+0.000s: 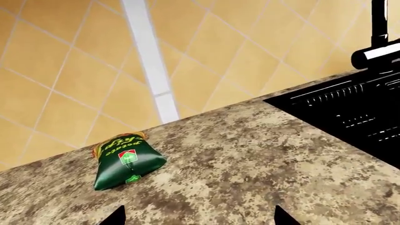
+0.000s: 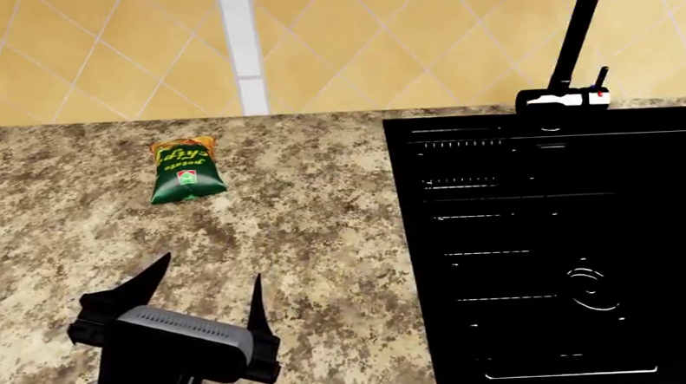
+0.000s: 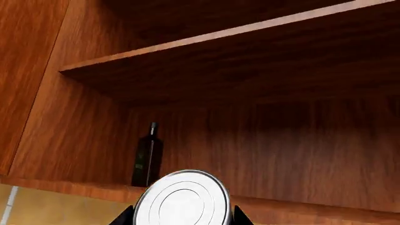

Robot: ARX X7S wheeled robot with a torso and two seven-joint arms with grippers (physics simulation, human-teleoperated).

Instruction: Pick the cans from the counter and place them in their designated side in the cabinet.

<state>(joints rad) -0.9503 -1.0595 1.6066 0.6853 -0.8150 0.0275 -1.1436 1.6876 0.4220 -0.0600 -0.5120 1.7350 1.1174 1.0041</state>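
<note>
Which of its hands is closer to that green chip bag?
Left. The left gripper hovers open above the counter near the bag; the right gripper holds a can up at the cabinet.

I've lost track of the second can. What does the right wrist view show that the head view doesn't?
Only the right wrist view: a can between the right tool tips, before a wooden cabinet shelf holding a dark bottle. Only the head view: the open left tool over the counter, a chip bag, the black sink. Shared: nothing identifiable.

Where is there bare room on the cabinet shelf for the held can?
The can, in the right gripper, faces the lower shelf. Only a dark bottle stands there, near the side wall. The rest of the visible shelf looks bare.
</note>
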